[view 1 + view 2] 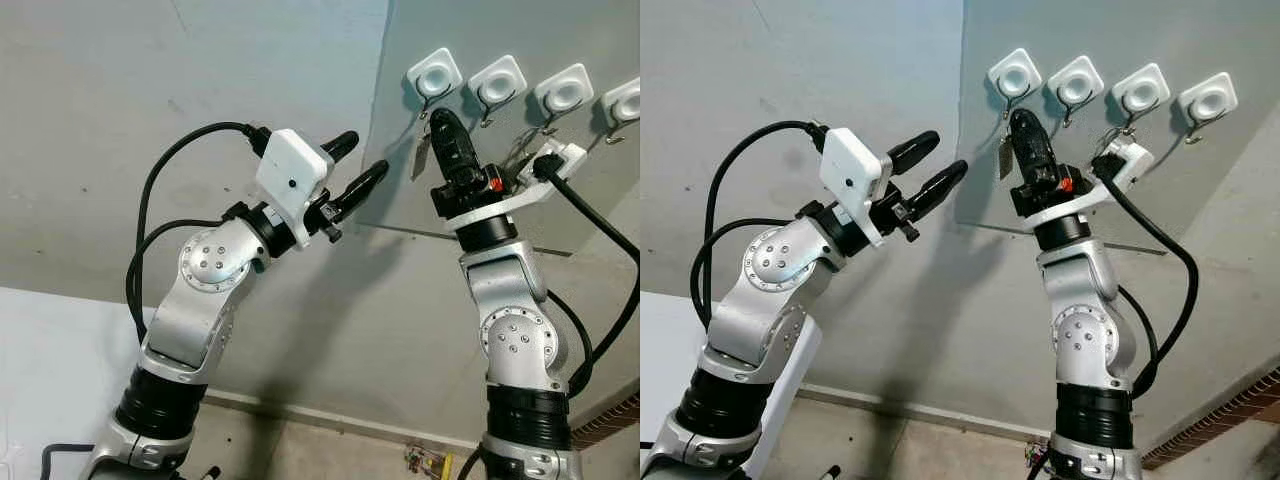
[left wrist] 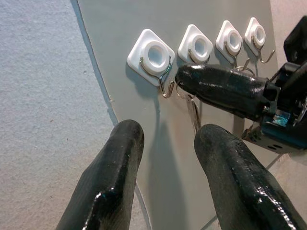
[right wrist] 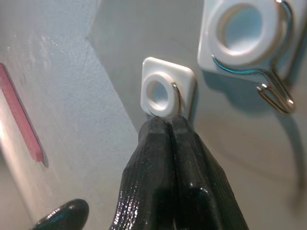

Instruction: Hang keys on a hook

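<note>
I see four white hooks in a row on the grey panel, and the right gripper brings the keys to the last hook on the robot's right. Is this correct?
Not quite. The right gripper holds the keys at the leftmost hook, not the rightmost, as the left eye view shows. Four white hooks on the grey panel is correct.

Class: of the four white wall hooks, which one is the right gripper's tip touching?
The leftmost hook: the right gripper is shut just beneath it, keys dangling; the other three hang free.
</note>
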You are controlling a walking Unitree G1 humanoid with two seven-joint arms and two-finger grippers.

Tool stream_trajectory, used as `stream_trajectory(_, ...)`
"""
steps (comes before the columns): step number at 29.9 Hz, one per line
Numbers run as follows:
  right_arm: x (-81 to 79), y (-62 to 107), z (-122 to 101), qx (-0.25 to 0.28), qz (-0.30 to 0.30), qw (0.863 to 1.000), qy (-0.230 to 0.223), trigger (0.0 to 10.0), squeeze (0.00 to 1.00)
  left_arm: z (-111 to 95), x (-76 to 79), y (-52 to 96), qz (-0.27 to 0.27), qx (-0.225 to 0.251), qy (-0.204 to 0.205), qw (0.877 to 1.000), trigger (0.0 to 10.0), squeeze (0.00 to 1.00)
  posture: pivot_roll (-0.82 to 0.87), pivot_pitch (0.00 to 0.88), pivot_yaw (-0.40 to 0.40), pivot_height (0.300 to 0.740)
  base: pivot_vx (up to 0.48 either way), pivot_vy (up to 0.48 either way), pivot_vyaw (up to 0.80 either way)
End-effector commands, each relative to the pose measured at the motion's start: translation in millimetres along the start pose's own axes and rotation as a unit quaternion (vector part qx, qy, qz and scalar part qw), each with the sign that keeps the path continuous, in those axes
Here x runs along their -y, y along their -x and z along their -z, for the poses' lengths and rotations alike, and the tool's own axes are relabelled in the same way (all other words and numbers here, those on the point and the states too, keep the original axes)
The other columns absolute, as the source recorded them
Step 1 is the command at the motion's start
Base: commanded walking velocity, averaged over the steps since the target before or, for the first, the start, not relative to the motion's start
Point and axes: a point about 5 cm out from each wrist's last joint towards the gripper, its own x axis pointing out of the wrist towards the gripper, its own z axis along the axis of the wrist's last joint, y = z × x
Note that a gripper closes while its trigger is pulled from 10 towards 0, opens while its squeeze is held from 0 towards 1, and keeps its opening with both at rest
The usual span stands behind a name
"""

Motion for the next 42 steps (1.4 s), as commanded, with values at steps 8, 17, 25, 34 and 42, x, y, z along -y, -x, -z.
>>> stream_trajectory(8, -11.9, -15.0, -4, 0.012, -0.034, 0.999, 0.001, 10.0, 0.0, -4, -1.8, 0.6, -0.006, 0.002, -0.006, 1.0, 10.0, 0.0, -0.06, 0.006, -0.019, 0.74, 0.0, 0.0, 0.0)
stream_trajectory(17, -8.1, -14.8, -3, 0.01, -0.015, 1.0, 0.001, 10.0, 0.0, -4, -1.9, 1.2, -0.008, 0.002, -0.005, 1.0, 10.0, 0.0, -0.06, 0.011, -0.021, 0.74, 0.0, 0.0, 0.0)
stream_trajectory(25, 1.5, -4.8, 1, 0.001, 0.027, 1.0, 0.007, 10.0, 0.0, -4, -2.6, 1.4, -0.01, 0.0, -0.006, 1.0, 10.0, 0.0, -0.06, 0.016, -0.017, 0.74, 0.0, 0.0, 0.0)
stream_trajectory(34, 4.9, 1.2, 5, -0.007, 0.046, 0.999, 0.016, 10.0, 0.0, -4, -2.5, 1.0, -0.009, 0.0, -0.006, 1.0, 10.0, 0.0, -0.07, 0.022, -0.015, 0.74, 0.0, 0.0, 0.0)
stream_trajectory(42, 5.1, 2.1, 6, -0.004, 0.046, 0.999, 0.009, 10.0, 1.0, -4, -3.0, 1.2, -0.012, -0.002, -0.009, 1.0, 10.0, 0.0, -0.07, 0.021, -0.014, 0.74, 0.0, 0.0, 0.0)
